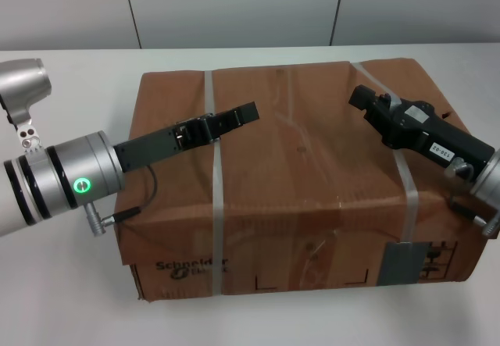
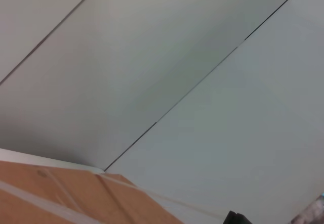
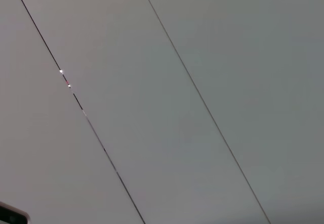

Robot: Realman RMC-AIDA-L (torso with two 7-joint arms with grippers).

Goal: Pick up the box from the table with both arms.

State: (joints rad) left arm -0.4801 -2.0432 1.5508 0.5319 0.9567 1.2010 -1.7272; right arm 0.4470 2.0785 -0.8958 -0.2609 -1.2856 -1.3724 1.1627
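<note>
The box is a large brown carton bound by two whitish straps, with black print and a grey label on its near side. It fills the middle of the head view on the white table. My left gripper reaches in from the left over the box's top, by the left strap. My right gripper reaches in from the right over the top, near the right strap. Both seem to be closed on the straps. A corner of the box shows in the left wrist view.
A grey panelled wall stands behind the table's far edge and fills both wrist views. Bare table shows to the left of the box and behind it.
</note>
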